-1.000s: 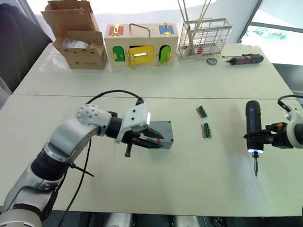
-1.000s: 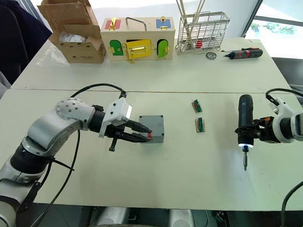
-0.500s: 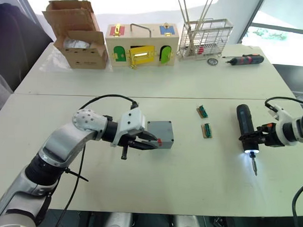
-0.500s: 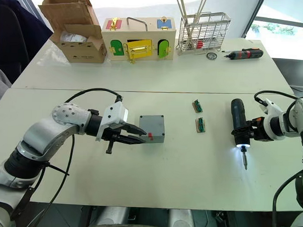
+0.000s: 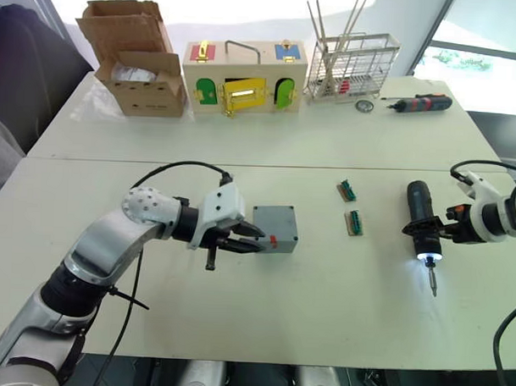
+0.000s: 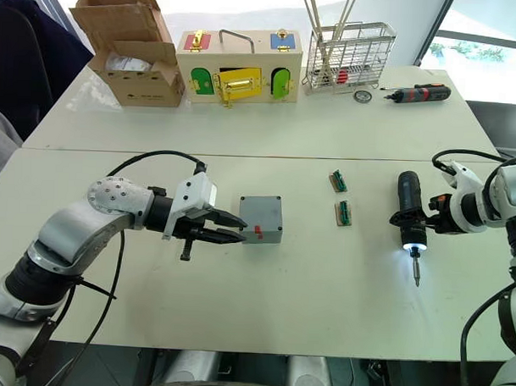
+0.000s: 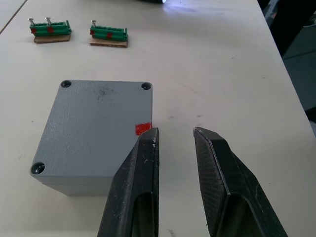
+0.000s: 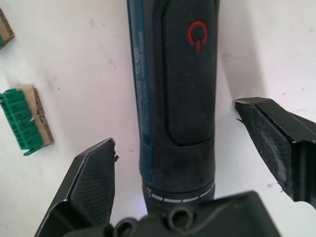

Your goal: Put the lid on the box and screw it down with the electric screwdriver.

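The grey box (image 5: 275,226) stands mid-table with a red mark (image 7: 143,129) on its side. Its top is the flat grey lid (image 7: 94,123), with screw holes at the corners. My left gripper (image 7: 175,133) is open by a narrow gap and holds nothing. One fingertip sits at the box's edge by the red mark. The black electric screwdriver (image 5: 421,216) lies on the table to the right, its tip light glowing. My right gripper (image 8: 175,123) is open, with a finger on each side of the screwdriver's body and a gap showing at both.
Two green terminal blocks (image 5: 345,190) (image 5: 353,222) lie between the box and the screwdriver. Along the far edge stand a cardboard box (image 5: 139,66), a wooden box with coloured doors (image 5: 242,78), a wire rack (image 5: 351,65) and a red-and-black screwdriver (image 5: 422,103).
My right gripper and the electric screwdriver have shifted slightly left, and the tip light still glows. My left gripper has drawn back a little from over the box.
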Controlling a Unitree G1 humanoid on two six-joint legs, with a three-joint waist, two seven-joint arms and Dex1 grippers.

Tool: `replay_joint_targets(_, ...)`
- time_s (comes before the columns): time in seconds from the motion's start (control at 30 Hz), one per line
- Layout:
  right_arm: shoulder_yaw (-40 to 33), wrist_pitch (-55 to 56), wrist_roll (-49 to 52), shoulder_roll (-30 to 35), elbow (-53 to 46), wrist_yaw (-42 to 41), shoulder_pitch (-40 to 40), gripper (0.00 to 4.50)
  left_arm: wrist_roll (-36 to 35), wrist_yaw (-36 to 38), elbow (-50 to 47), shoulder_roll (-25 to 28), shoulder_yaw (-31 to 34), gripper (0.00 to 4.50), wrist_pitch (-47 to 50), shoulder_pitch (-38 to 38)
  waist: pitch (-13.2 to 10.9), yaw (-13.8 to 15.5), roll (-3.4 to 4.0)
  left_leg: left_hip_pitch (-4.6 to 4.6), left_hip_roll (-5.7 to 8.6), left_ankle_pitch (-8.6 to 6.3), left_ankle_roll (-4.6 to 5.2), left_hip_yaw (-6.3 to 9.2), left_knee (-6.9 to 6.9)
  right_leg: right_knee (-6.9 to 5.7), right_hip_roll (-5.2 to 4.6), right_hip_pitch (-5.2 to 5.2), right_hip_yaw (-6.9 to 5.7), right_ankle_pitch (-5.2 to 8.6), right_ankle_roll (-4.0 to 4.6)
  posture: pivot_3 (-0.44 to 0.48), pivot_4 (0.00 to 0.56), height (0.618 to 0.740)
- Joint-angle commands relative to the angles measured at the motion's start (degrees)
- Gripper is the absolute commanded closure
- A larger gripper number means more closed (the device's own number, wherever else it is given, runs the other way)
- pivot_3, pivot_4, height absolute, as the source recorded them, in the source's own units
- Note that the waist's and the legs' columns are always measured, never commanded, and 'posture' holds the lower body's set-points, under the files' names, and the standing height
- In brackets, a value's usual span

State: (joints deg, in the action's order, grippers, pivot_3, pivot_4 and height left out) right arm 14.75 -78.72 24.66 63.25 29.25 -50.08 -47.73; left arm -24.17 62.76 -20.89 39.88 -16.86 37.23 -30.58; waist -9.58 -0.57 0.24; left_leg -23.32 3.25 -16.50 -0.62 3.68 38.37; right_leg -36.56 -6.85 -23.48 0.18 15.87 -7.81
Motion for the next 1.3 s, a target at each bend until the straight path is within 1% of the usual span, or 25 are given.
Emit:
replay_joint_targets(0.03, -1.5, 1.7, -2.3, 0.0, -0.1, 0.1, -1.1, 0.04, 0.3, -0.2, -0.3, 0.6, 1.7, 3.42, -0.7, -0.6, 0.0, 0.0, 0.0, 0.0, 0.0, 0.0, 0.0, 0.0, 0.0, 0.0, 0.0, 0.0, 0.0, 0.0, 0.0, 0.0, 0.15, 0.731)
replay_joint_targets(0.2, -3.2, 4.4, -3.9, 0.3, 0.4, -0.7, -4.1, 0.04, 0.4, -0.1, 1.8, 1.5, 2.9, 3.42, -1.1, -1.2, 0.0, -0.2, 0.04, 0.0, 0.0, 0.01, -0.02, -0.02, -0.02, -0.04, 0.0, -0.06, 0.01, 0.0, 0.0, 0.0, 0.15, 0.731)
replay_joint_targets(0.37, -6.1, 7.5, -4.9, 0.4, -0.6, -0.7, -6.5, 0.04, -1.1, -1.1, 4.4, 1.4, 6.2, 3.42, -0.3, -1.6, 0.0, -0.2, 0.03, -0.01, -0.01, 0.03, -0.06, -0.02, -0.07, -0.11, 0.01, -0.15, 0.0, 0.0, 0.0, 0.0, 0.15, 0.731)
replay_joint_targets(0.4, -6.6, 8.2, -5.1, 0.5, -1.2, -0.7, -6.4, 0.04, -1.3, -1.2, 4.7, 1.3, 6.9, 3.42, -0.2, -1.5, 0.0, -0.1, 0.03, -0.01, -0.01, 0.04, -0.07, -0.03, -0.07, -0.11, 0.01, -0.15, 0.0, 0.0, 0.0, 0.0, 0.15, 0.731)
replay_joint_targets(0.5, -9.5, 16.2, -5.3, 1.2, -7.3, -1.7, -5.0, 0.04, -2.8, -3.5, 7.0, 0.1, 10.5, 3.42, 1.5, -1.9, 0.0, -0.1, 0.05, -0.03, -0.01, 0.04, -0.08, -0.05, -0.06, -0.15, 0.0, -0.18, 0.03, 0.0, 0.0, 0.0, 0.15, 0.731)
replay_joint_targets(0.6, -16.3, 19.4, 0.2, -0.1, -19.5, -4.8, -0.2, 0.04, -2.0, -4.9, 8.0, 0.5, 11.5, 3.42, 1.9, -0.4, 0.0, -0.2, 0.03, -0.05, -0.02, 0.05, -0.09, -0.08, -0.07, -0.45, -0.01, -0.33, 0.03, 0.0, -0.01, 0.0, 0.15, 0.731)
replay_joint_targets(0.63, -18.8, 20.2, 3.5, -0.7, -28.3, -7.1, 5.0, 0.04, -1.1, -5.1, 8.1, 0.9, 10.7, 3.42, 1.8, 0.7, 0.0, -0.1, 0.02, -0.05, -0.03, 0.05, -0.1, -0.07, -0.1, -0.47, 0.0, -0.36, 0.0, 0.01, -0.02, 0.0, 0.15, 0.731)
replay_joint_targets(0.67, -20.5, 20.7, 5.9, -1.1, -34.6, -8.4, 8.8, 0.04, -0.5, -5.1, 8.1, 1.3, 10.3, 3.42, 1.6, 1.6, 0.0, -0.1, -0.02, -0.05, -0.04, 0.06, -0.11, -0.07, -0.13, -0.5, 0.0, -0.4, -0.01, 0.01, -0.02, 0.0, 0.15, 0.731)
replay_joint_targets(0.77, -23.1, 19.5, 10.8, -3.2, -48.3, -8.4, 18.0, 0.04, 1.6, -5.3, 8.9, 1.7, 8.5, 3.42, 0.5, 2.9, 0.0, -0.1, -0.04, -0.06, -0.09, 0.08, -0.14, 0.0, -0.13, -0.59, 0.03, -0.38, -0.09, 0.01, -0.02, 0.0, 0.15, 0.731)
replay_joint_targets(0.83, -22.2, 20.2, 12.2, -4.7, -56.2, -7.6, 24.2, 0.04, 4.0, -6.1, 10.6, 0.8, 6.5, 3.42, -0.8, 2.9, 0.0, 0.2, -0.05, -0.08, -0.06, 0.08, -0.13, -0.02, 0.01, -0.58, -0.02, -0.38, -0.05, 0.01, -0.01, 0.0, 0.15, 0.731)
replay_joint_targets(0.9, -21.5, 20.7, 12.8, -6.0, -60.3, -6.3, 27.5, 0.04, 5.6, -6.4, 11.7, 0.3, 5.1, 3.42, -2.0, 2.9, 0.0, 0.8, -0.06, -0.05, -0.02, -0.04, 0.07, 0.0, 0.08, -0.59, -0.04, -0.3, -0.05, 0.01, -0.01, 0.0, 0.15, 0.731)
replay_joint_targets(1.0, -20.1, 20.5, 13.4, -9.3, -64.1, -2.8, 30.6, 0.04, 7.2, -6.6, 12.7, -0.7, 3.6, 3.42, -2.9, 2.9, 0.0, 1.1, -0.07, -0.05, -0.02, -0.06, 0.1, 0.01, 0.22, -0.59, -0.03, -0.26, -0.05, 0.01, -0.01, 0.0, 0.15, 0.731)
replay_joint_targets(1.03, -19.2, 20.9, 12.9, -10.1, -64.9, -1.8, 31.2, 0.04, 7.7, -6.5, 13.0, -0.8, 3.3, 3.42, -3.3, 2.9, 0.0, 1.3, -0.07, -0.06, -0.02, -0.06, 0.08, 0.02, 0.29, -0.59, -0.03, -0.25, -0.06, 0.01, -0.01, 0.0, 0.15, 0.731)
replay_joint_targets(1.1, -13.9, 23.3, 9.4, -13.3, -64.9, 1.5, 32.1, 0.04, 9.3, -7.4, 14.6, -2.8, 1.9, 3.42, -4.3, 2.0, 0.0, 1.3, -0.08, -0.09, -0.02, -0.03, 0.02, 0.04, 0.37, -0.59, -0.03, -0.23, -0.08, 0.01, -0.01, 0.0, 0.15, 0.731)
replay_joint_targets(1.17, -10.6, 24.6, 7.2, -16.0, -63.8, 4.0, 32.1, 0.04, 10.4, -7.9, 15.6, -4.4, 0.8, 3.42, -5.0, 1.2, 0.0, 1.3, -0.11, -0.07, -0.02, 0.0, -0.03, 0.05, 0.45, -0.58, -0.02, -0.14, -0.1, 0.01, -0.01, 0.0, 0.15, 0.731)
replay_joint_targets(1.3, -8.3, 25.6, 5.3, -18.1, -62.9, 5.9, 32.0, 0.04, 12.4, -7.8, 17.0, -5.8, -0.3, 3.42, -6.6, 0.5, 0.0, 1.3, -0.12, -0.1, 0.01, -0.01, -0.02, 0.06, 0.52, -0.59, -0.03, -0.15, -0.09, 0.01, -0.01, 0.0, 0.15, 0.731)
